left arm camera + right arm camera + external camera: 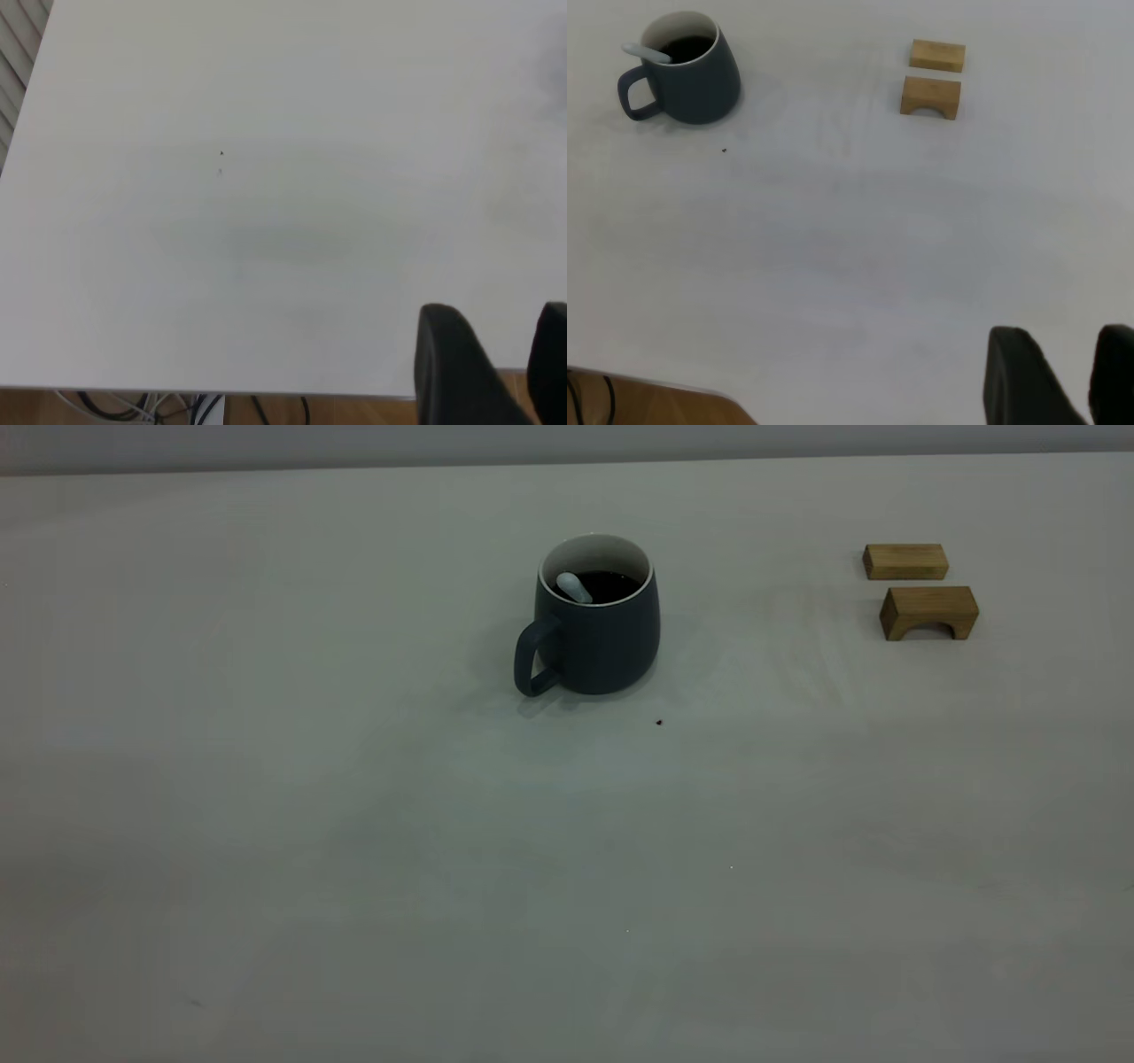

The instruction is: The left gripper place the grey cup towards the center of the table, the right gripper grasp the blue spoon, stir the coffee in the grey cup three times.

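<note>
The grey cup [598,633] [691,75] stands upright near the middle of the table [567,868], its handle turned to the front left. Dark coffee [613,584] fills it. The blue spoon [574,587] [647,53] leans inside the cup, with its pale handle resting on the rim. Neither arm appears in the exterior view. In its own wrist view the left gripper [496,310] hovers over bare tabletop by the table edge, open and holding nothing. The right gripper [1060,332] is also open and empty, far from the cup.
Two small wooden blocks lie at the back right: a flat one [905,561] [937,55] and an arch-shaped one [928,611] [930,96]. A dark speck [659,723] sits just in front of the cup. Cables [204,407] hang below the table edge.
</note>
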`<move>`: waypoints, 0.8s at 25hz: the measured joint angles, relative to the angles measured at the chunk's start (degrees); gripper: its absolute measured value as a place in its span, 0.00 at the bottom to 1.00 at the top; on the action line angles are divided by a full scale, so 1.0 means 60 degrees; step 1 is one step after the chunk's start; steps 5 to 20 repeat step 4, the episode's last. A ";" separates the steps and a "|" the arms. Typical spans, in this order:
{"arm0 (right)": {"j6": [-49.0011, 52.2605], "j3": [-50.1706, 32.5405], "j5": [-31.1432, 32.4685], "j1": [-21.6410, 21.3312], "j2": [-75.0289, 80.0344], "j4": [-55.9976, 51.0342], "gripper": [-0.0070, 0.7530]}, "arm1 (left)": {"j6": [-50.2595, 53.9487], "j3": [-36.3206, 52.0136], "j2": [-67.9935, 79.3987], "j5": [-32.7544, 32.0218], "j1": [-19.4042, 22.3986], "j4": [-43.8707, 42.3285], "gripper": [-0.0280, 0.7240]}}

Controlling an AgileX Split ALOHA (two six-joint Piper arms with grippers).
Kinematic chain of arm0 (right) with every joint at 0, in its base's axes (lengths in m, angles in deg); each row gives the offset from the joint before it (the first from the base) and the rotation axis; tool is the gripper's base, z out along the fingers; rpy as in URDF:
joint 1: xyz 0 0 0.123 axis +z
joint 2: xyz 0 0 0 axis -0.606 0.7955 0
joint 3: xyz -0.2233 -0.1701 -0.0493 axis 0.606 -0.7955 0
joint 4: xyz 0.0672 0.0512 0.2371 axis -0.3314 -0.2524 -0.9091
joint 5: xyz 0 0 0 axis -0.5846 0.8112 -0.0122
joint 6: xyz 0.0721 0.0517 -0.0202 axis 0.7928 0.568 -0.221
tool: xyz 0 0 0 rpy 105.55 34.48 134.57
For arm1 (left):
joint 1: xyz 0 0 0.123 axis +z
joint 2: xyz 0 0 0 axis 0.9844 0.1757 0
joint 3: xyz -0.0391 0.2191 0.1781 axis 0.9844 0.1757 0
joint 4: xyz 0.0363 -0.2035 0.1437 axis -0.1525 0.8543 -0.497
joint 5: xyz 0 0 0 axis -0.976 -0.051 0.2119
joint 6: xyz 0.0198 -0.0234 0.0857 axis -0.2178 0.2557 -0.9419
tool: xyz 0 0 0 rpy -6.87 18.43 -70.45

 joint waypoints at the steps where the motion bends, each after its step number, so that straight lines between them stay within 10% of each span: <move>1: 0.0000 0.0000 0.0000 0.0000 0.0000 0.0000 0.32 | 0.0000 0.0000 0.0000 0.0000 0.0000 0.0000 0.42; 20: 0.0000 0.0000 0.0000 0.0000 0.0000 0.0000 0.32 | 0.0000 0.0000 0.0000 0.0000 0.0000 0.0000 0.42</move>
